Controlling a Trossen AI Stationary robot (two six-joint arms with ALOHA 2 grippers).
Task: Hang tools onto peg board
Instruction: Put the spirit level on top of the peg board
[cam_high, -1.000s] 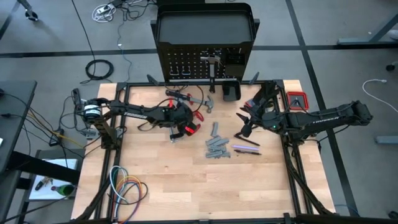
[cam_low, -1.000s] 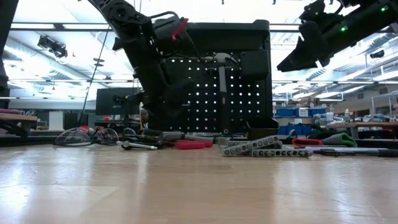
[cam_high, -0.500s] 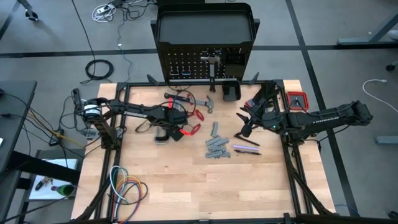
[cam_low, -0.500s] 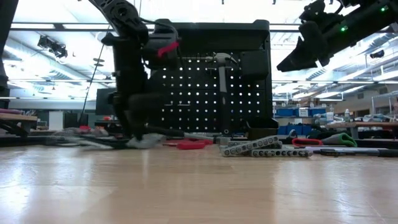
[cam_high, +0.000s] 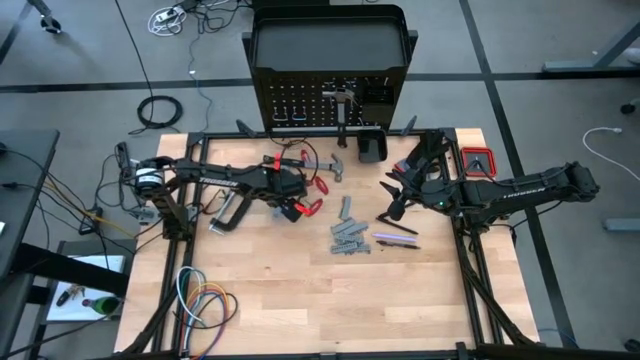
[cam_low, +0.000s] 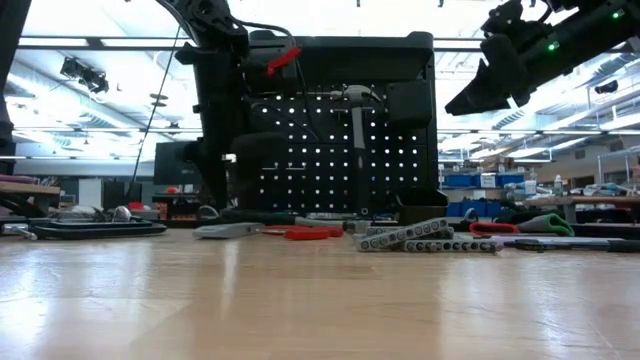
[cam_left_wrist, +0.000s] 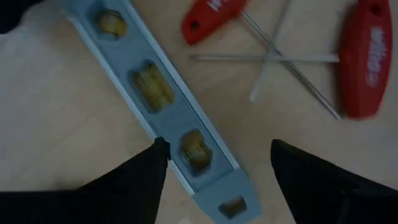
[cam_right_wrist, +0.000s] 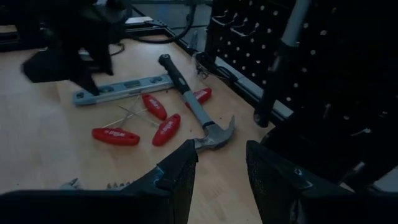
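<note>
Left gripper above the silver level, fingers apart; right gripper waits in the air.

The left gripper (cam_high: 283, 190) hovers over the table with its two fingers (cam_left_wrist: 124, 180) spread apart, and the silver level (cam_left_wrist: 163, 102) lies flat on the wood between and just under them, not clamped. Near the level lie red T-handle keys (cam_left_wrist: 364, 59), their thin shafts crossing each other. A steel hammer (cam_right_wrist: 194, 112) lies on the table beside them, close to the foot of the peg board (cam_high: 330, 100), where another hammer (cam_high: 342, 105) hangs already. A black C-clamp (cam_high: 228, 212) lies on the wood on the left side. Grey perforated beams (cam_high: 348, 236) lie in a small group near the table's middle. The right gripper (cam_high: 395, 205) is held up on the right side, with a gap between its fingers and nothing in it.
</note>
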